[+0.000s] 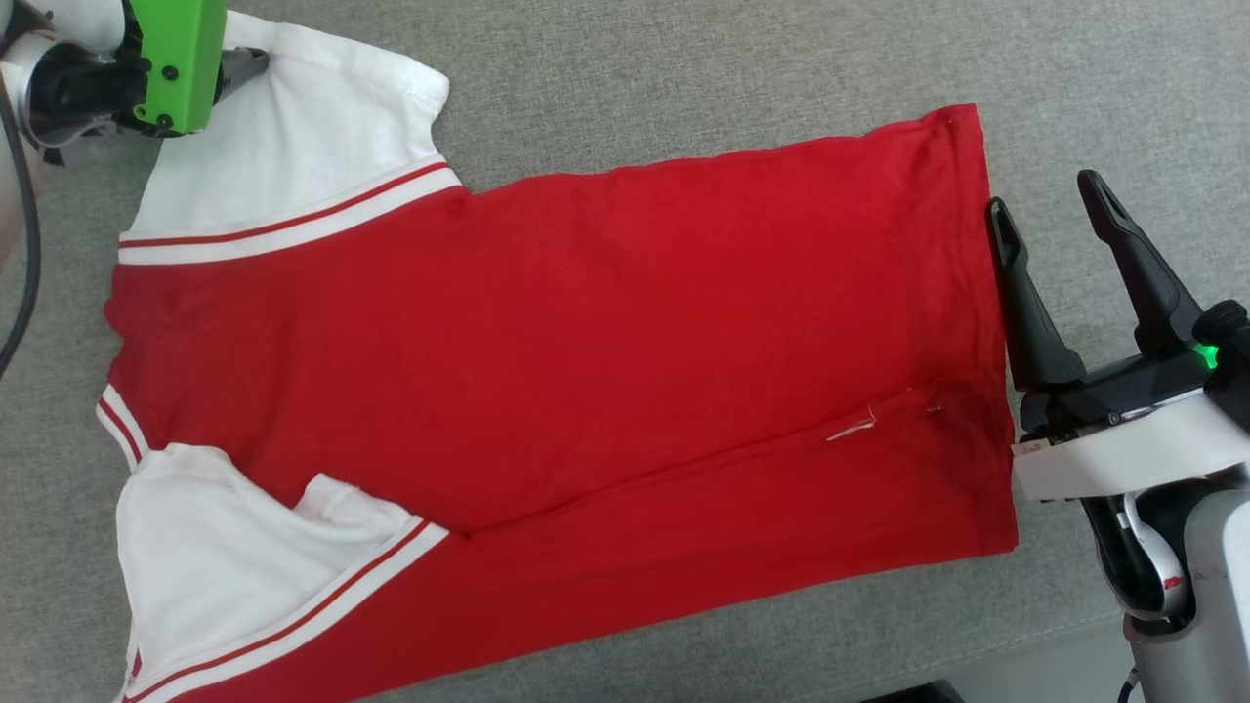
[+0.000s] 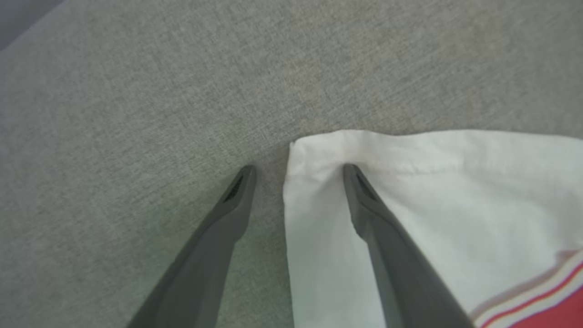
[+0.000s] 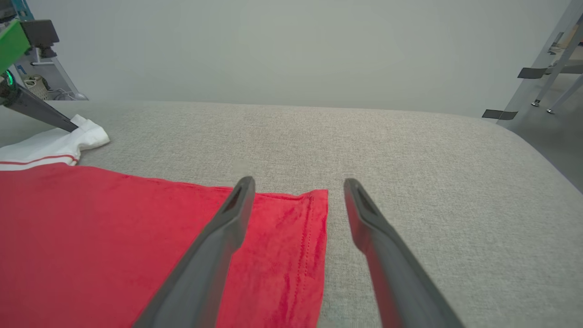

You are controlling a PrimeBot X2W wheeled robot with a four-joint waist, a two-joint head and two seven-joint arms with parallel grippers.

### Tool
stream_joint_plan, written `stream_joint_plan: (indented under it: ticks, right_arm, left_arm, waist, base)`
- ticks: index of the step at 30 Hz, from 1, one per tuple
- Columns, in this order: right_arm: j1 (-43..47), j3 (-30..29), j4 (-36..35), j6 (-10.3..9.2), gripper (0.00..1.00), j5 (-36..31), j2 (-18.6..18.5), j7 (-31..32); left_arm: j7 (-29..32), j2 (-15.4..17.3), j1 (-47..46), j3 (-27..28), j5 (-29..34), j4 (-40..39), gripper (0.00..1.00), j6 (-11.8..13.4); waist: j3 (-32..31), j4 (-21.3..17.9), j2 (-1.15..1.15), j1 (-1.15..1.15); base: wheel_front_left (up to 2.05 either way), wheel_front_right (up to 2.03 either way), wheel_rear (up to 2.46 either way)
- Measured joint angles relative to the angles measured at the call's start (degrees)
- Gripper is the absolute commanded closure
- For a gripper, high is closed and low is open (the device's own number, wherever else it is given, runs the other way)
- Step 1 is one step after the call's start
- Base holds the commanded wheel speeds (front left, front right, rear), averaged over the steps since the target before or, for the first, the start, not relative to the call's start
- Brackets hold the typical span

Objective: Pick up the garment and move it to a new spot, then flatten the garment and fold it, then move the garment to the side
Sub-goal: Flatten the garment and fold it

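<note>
While the garment (image 1: pixel 586 342) lay spread along the cushion (image 1: pixel 684 78), long axis running left to right, we had a hand at each end. Our left hand (image 2: pixel 298 169), fingers apart, straddled the far sleeve's (image 1: pixel 293 137) corner. Our right hand (image 1: pixel 1043 191), also spread and empty, stood at the hem's (image 1: pixel 986 293) far corner.

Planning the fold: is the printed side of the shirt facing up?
No, the shirt shows only plain red cloth on its upper face, without lettering.
</note>
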Motion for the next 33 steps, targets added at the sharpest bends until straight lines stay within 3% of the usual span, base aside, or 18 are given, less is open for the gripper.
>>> stream_joint_plan:
  ticks: [2,3,4,11,16,24,33]
  right_arm:
    - [0.00,-0.21,0.29,0.00,0.00,0.00,0.01,-0.09]
    - [-0.01,-0.48,0.37,0.00,0.00,0.00,-0.01,-0.41]
    - [-0.03,-0.74,0.49,0.00,0.00,0.00,-0.05,-0.48]
    - [-1.20,-1.15,0.76,0.00,0.00,0.02,-0.48,-0.47]
    - [-3.66,-1.65,1.62,0.00,0.00,0.29,-4.39,2.45]
    - [-10.98,3.45,7.15,0.00,0.00,8.01,-16.63,17.52]
    - [-19.84,13.91,13.12,0.00,0.00,21.92,-26.02,39.73]
  left_arm:
    - [0.99,0.36,-0.59,-0.53,0.00,-0.19,0.00,-0.25]
    - [1.56,0.55,-0.68,-0.74,0.00,-0.42,0.07,-0.26]
    - [1.80,0.76,-0.71,-1.02,0.00,-0.87,1.00,-0.26]
    - [0.30,1.13,0.37,-3.23,0.99,-3.47,1.00,-0.26]
    - [-3.35,1.10,1.47,-4.65,2.67,-4.49,1.00,-0.26]
    - [-9.71,-0.16,3.21,-5.92,3.25,-9.24,1.00,-0.26]
    - [-13.45,-0.69,4.25,-6.67,5.59,-14.29,1.00,-0.26]
  waist:
    - [0.37,-0.30,0.00,0.00]
    - [0.41,-0.38,0.00,0.00]
    - [0.35,-0.38,0.00,0.00]
    - [-0.85,-0.10,0.00,0.00]
    - [-2.66,0.67,0.00,0.00]
    - [-6.29,3.89,0.00,0.00]
    - [-9.32,8.64,0.00,0.00]
  base:
    - [0.00,0.00,0.00]
    - [0.00,0.00,0.00]
    - [0.00,0.00,0.00]
    - [0.00,0.00,0.00]
    - [0.00,0.00,0.00]
    - [0.00,0.00,0.00]
    - [0.00,0.00,0.00]
